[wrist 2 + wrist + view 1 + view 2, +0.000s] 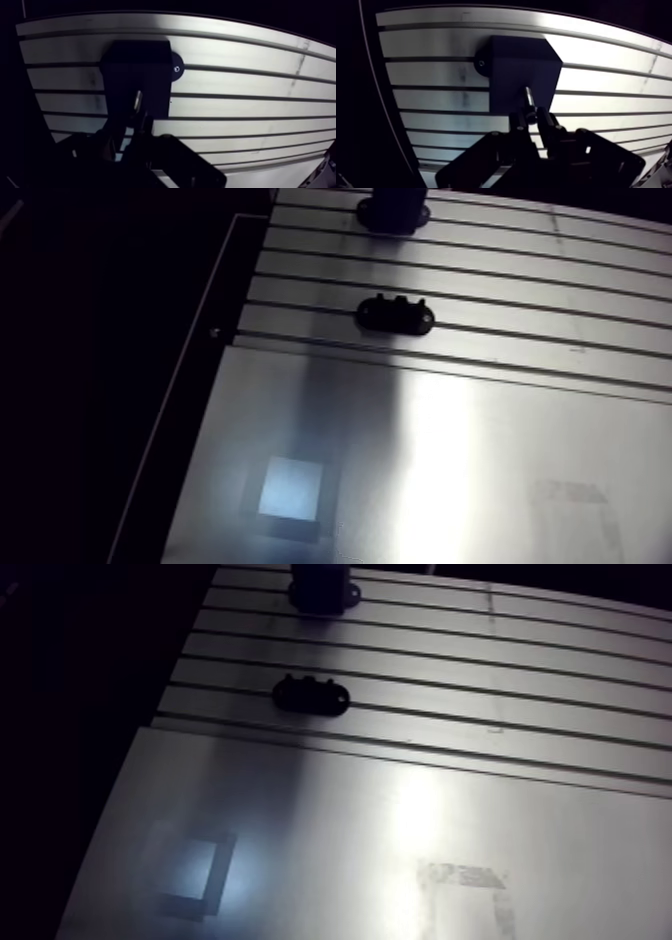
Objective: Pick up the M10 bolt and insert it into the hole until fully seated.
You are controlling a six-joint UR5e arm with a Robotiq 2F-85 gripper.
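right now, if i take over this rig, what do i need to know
Hand: shut on the bolt, whose shaft points ahead of the fingers, over the black block.
Things: the block sits on the slotted table. In the arm view, a low black holder lies on the table apart from the block.
Done: bolt picked up and held at the block.
Left: the hole does not show and the bolt is not seated. Line it up, push it fully in, then release.

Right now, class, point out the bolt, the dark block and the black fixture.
bolt (528,98): wrist view, its shiny shank.
dark block (511,70): wrist view, its broad face.
black fixture (395,315): arm view, its middle.
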